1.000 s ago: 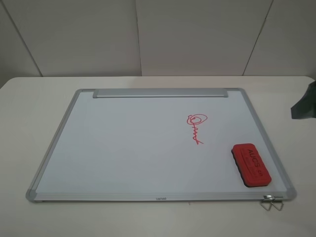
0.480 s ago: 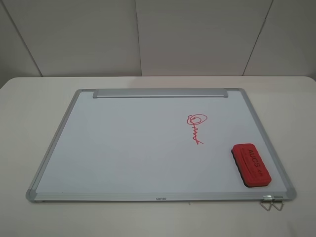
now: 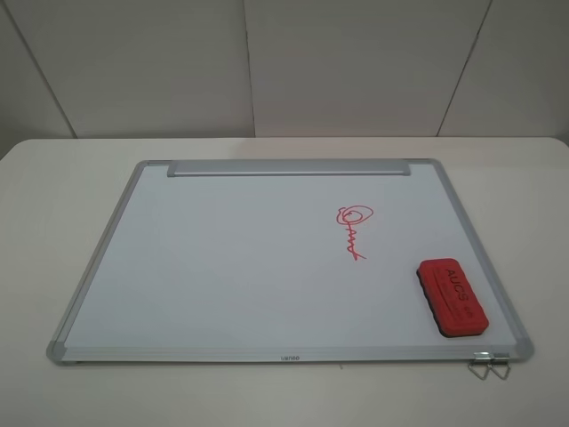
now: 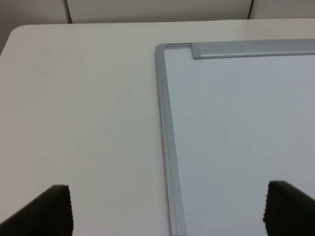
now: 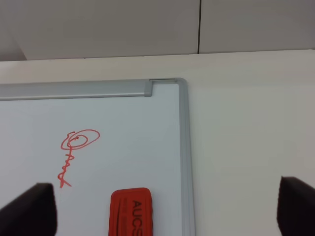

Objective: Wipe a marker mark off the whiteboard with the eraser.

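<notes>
The whiteboard (image 3: 222,267) lies flat on the table, its grey tray strip (image 3: 289,167) along the far edge. The red eraser (image 3: 452,297) rests on the board's near right corner, lettering up. No fist-shaped marker mark shows anywhere; the only red drawing is a narrow looped scribble (image 3: 353,228) with a zigzag tail. Neither gripper appears in the exterior view. My left gripper (image 4: 170,211) is open, held high and back, facing the board's left frame (image 4: 167,132). My right gripper (image 5: 165,209) is open, held high and back from the eraser (image 5: 131,212) and the scribble (image 5: 78,147).
A small metal clip (image 3: 491,363) sticks out from the board's near right corner. The white table (image 3: 53,178) extends around the board on all sides, and white wall panels stand behind it.
A dark part of the right arm at the exterior view's right edge one second ago has left the frame. The board, eraser and scribble have not moved.
</notes>
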